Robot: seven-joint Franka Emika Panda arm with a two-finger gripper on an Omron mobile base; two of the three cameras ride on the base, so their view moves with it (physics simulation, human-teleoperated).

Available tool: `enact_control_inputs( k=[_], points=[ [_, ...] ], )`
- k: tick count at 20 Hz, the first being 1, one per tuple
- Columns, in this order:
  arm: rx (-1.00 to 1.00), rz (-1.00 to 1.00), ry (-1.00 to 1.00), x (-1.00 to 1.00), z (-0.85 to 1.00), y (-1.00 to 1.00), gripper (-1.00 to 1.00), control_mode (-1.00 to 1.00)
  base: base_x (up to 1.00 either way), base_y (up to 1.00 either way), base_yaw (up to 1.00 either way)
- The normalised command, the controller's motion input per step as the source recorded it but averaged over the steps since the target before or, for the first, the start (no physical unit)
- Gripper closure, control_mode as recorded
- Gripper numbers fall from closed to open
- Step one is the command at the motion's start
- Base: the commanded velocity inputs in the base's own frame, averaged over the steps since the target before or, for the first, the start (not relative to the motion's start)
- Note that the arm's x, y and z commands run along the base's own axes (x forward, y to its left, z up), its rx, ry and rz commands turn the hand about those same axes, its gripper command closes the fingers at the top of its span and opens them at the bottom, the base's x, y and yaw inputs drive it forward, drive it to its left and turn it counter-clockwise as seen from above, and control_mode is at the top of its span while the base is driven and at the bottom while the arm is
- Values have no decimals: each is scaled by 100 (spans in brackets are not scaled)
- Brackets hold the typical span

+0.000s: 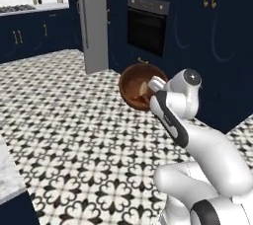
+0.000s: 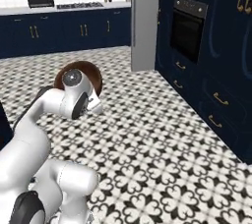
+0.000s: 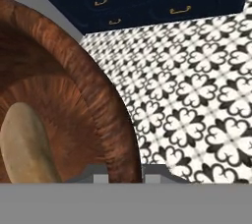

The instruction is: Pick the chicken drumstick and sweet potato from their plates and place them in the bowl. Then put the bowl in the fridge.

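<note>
My gripper (image 3: 125, 176) is shut on the rim of the dark reddish-brown bowl (image 3: 106, 120) and holds it in the air above the patterned floor. The tan sweet potato (image 3: 24, 144) lies inside the bowl against its lighter brown wall. From the left base view the bowl (image 1: 133, 87) is tipped toward the camera in front of the gripper (image 1: 155, 85), with the sweet potato (image 1: 144, 89) showing inside. The bowl (image 2: 94, 73) peeks out behind the arm in the right base view. The tall grey fridge (image 1: 94, 21) stands ahead, beyond the bowl. The chicken drumstick is in the bowl beside the sweet potato, and the plates are out of view.
Navy cabinets with a built-in black oven (image 1: 146, 26) run along the right, with gold-handled drawers (image 2: 219, 100) below. A counter with a stove (image 1: 20, 9) runs along the back left. A marble counter corner (image 1: 7, 174) juts in at the lower left. Open floor (image 1: 74, 120) lies toward the fridge.
</note>
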Motion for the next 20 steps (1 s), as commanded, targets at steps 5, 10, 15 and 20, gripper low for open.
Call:
enact_control_inputs(
  k=[5,10,15,20],
  points=[
    [0,0,0,0,0,0,100,100,100,-20,21],
    [0,0,0,0,0,0,100,100,100,0,24],
    [0,0,0,0,0,0,100,100,100,1,21],
    [0,0,0,0,0,0,100,100,100,38,2]
  ],
)
